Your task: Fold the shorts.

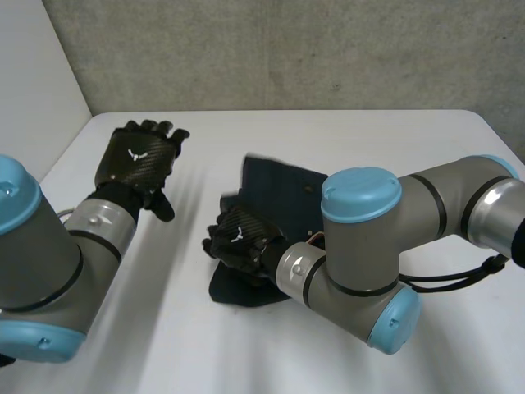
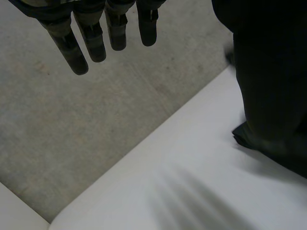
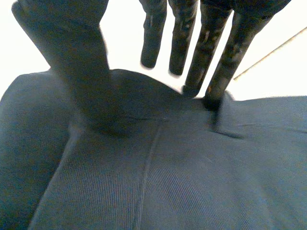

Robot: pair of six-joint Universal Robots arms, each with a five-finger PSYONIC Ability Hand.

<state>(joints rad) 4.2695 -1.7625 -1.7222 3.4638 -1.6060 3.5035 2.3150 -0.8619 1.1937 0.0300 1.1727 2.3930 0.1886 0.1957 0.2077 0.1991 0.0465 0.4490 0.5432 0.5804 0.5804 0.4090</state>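
The dark navy shorts lie bunched in the middle of the white table. My right hand moves fast over their near-left part, open, its fingers straight with the tips at a fold's edge and the thumb over the cloth. My left hand hovers above the table's far left, apart from the shorts and open, its fingers straight and holding nothing. A corner of the shorts lies on the table beside that hand.
A grey concrete wall rises behind the table's far edge. A white panel stands at the far left. My right arm's elbow crosses the shorts' right side. Bare tabletop lies to the left of the shorts.
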